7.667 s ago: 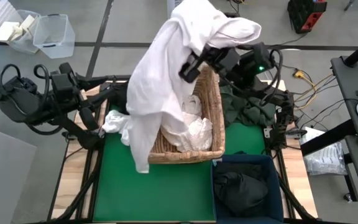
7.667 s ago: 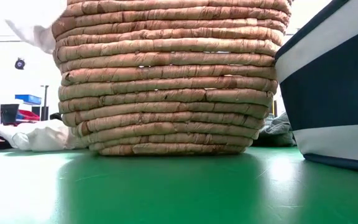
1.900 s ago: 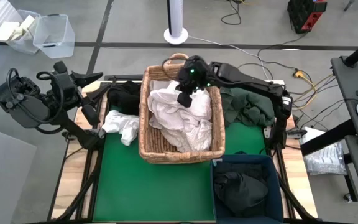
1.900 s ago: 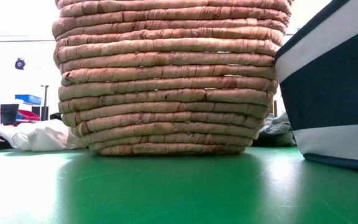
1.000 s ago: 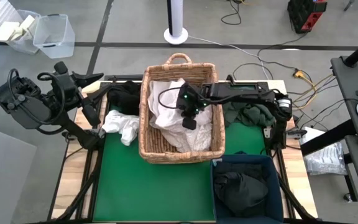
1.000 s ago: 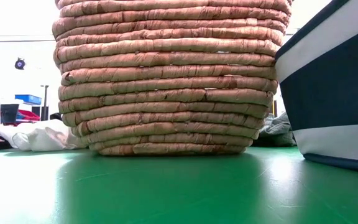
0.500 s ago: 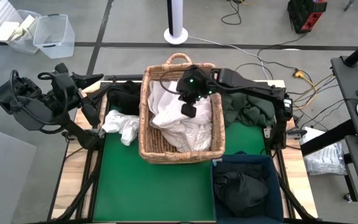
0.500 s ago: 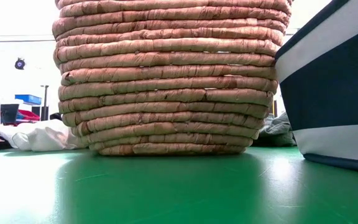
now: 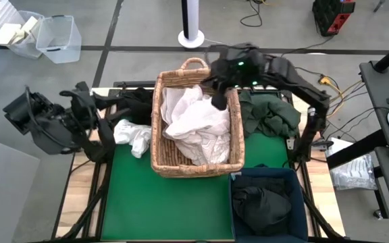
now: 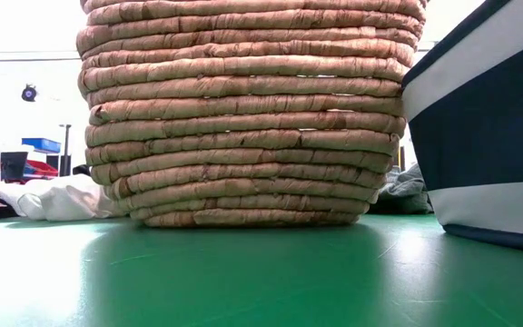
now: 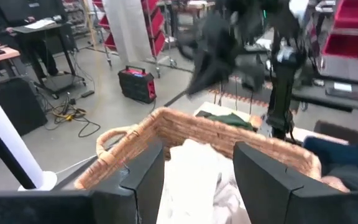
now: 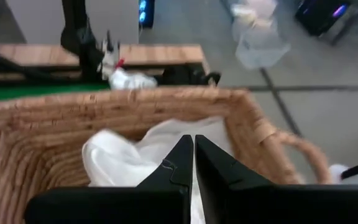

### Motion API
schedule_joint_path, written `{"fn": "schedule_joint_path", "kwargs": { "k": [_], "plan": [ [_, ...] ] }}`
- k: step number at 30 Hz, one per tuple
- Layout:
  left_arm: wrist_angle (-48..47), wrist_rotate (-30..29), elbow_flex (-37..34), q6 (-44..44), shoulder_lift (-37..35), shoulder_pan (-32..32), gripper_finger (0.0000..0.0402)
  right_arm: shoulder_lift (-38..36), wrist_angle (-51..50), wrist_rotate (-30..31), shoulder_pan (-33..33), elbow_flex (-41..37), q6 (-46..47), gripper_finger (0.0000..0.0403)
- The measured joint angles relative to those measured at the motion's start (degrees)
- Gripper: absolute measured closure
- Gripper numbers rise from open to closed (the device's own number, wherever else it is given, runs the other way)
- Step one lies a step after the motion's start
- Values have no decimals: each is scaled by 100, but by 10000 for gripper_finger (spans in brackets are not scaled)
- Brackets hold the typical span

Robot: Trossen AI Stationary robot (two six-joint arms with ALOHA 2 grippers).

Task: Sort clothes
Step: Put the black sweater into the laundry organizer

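White garments [image 9: 194, 125] lie piled in the tan wicker basket [image 9: 159, 145]; they also show in the right wrist view [image 12: 126, 162]. My right gripper [image 9: 217, 101] is shut and hangs over the basket's far right corner, just above the pile. My left gripper [image 11: 194, 180] is open and empty at the table's left [image 9: 96, 115], pointing toward the basket. Another white garment [image 9: 130, 136] lies on the table left of the basket. A black garment [image 9: 137, 101] lies behind it. A dark green garment [image 9: 270, 116] lies right of the basket.
The dark blue bin [image 9: 238, 177] stands at the near right with a dark garment [image 9: 258, 206] inside. In the low view the basket wall [image 10: 243, 109] and the bin's wall [image 10: 479, 136] stand close in front. Bare green mat [image 9: 167, 209] lies at the near left.
My right gripper has come down from high above the basket to just over it, leaving the white pile in the basket. My left arm has shifted a little toward the basket and the near edge.
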Motion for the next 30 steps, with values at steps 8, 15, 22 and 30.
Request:
{"fn": "schedule_joint_path", "kwargs": {
  "k": [8, 15, 22, 30],
  "plan": [
    [-2, 371, -517, -480, -69, 26, 232, -564, -11, 115, -68, -4, 97, 394],
    [2, 1295, -982, -1125, -174, 153, 232, -852, -23, 111, -67, -7, 113, 394],
    [3, 2202, -1706, -1988, -443, 261, 232, -1082, -342, 268, -76, -9, 174, 394],
    [4, 2980, -2927, -2952, -1196, 691, 232, -1191, -926, 545, -76, -11, 465, 394]
  ]
}}
